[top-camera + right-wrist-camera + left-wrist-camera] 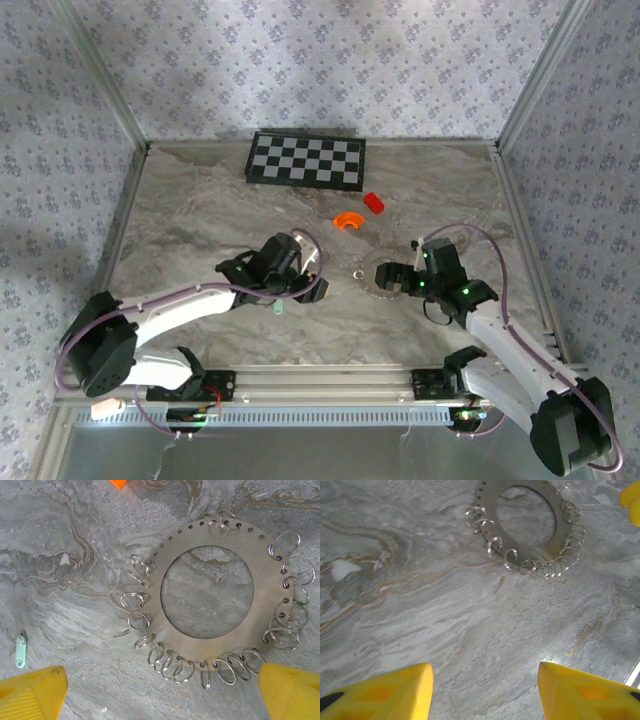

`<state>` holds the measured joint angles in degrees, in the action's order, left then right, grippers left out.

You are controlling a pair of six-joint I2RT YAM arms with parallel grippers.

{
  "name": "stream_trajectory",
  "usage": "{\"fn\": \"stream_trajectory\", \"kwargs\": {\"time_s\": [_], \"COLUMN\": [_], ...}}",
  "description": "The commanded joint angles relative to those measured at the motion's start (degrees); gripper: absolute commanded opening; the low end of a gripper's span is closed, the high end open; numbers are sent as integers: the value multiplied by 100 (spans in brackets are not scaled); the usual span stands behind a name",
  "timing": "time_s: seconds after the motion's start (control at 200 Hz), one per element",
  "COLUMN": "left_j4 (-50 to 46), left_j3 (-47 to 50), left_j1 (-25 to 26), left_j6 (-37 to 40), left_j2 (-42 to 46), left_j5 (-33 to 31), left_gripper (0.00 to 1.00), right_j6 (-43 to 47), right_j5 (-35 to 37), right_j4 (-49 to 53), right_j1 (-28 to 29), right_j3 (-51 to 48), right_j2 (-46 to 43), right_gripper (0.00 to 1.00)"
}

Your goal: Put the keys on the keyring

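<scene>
The metal ring plate [165,635] lies flat on the marble worktop [200,210], a little right of the middle, with many small split rings [135,600] hooked through the holes along its edge. The right gripper [161,670] hovers over the plate, its jaws spread wide on either side of the plate and holding nothing. The left gripper [485,672] is just left of the plate, low above the bare worktop. Its jaws stand partly apart with nothing between them. A small pale green piece [279,309] lies on the worktop near the left gripper, on its near side. Farther away lie an orange piece [348,221], a red piece [373,203] and a checkered board [306,161].
</scene>
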<state>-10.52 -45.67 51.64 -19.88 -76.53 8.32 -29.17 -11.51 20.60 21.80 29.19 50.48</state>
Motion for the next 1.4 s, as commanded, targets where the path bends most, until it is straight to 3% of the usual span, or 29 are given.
{"fn": "stream_trajectory", "kwargs": {"time_s": [0.0,0.275,0.874,1.394], "left_j4": [207,551,121,-1145], "left_j3": [-337,-1111,-2359,-3457], "left_j1": [254,617,743,1030], "left_j6": [407,642,986,1220], "left_j2": [-393,-1514,-3026,-3800], "left_j5": [35,195,474,-499], "left_gripper": [54,48,37,29], "right_j6": [-45,-26,44,116], "right_j5": [-251,-882,-1187,-1371], "right_j4": [-138,-371,-223,-132], "right_j1": [-189,-1204,-1653,-1917], "right_j3": [-111,-243,-326,-297], "right_j2": [-84,-231,-359,-456], "right_gripper": [100,100,100,100]}}
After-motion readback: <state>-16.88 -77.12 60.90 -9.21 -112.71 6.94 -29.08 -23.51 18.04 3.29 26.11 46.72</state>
